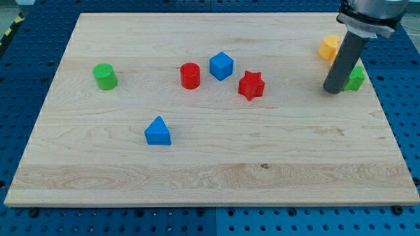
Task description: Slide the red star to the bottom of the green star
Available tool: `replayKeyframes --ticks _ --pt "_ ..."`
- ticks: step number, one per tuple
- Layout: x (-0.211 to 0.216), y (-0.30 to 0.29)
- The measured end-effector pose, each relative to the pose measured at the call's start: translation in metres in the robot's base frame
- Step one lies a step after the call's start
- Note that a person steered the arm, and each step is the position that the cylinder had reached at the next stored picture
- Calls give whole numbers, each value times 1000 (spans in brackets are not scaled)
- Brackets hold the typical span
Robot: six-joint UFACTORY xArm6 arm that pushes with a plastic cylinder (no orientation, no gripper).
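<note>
My tip [333, 90] rests on the board [210, 177] at the view's right, touching the green star [356, 78], which sits at its 2 o'clock, partly hidden by the rod. No gripper fitted; nothing held. Red star [251, 85] well apart, at 9 o'clock from tip. Blue cube [221, 66] at red star's 10 o'clock. Yellow block [329, 47] at 12 o'clock from tip.

Dark rod under a wider collar.
The rod [342, 62] is plain dark grey, cylindrical and smooth; its collar [367, 23] shows a pale band.
</note>
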State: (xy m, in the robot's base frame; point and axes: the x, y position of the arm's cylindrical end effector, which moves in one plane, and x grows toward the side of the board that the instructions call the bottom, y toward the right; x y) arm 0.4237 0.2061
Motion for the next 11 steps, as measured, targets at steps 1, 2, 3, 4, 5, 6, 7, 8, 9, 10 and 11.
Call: replayKeyframes --ticks 1,2,3,4,5,6,7,8,9,10,11 --pt "-11 -43" --pt "-43 -86" --pt "-46 -128" --pt "-16 -146" --pt "1 -134" --pt "1 -158" --pt "16 -186" --pt "34 -160" --pt "36 -79" --pt "36 -1" --pt "36 -11"
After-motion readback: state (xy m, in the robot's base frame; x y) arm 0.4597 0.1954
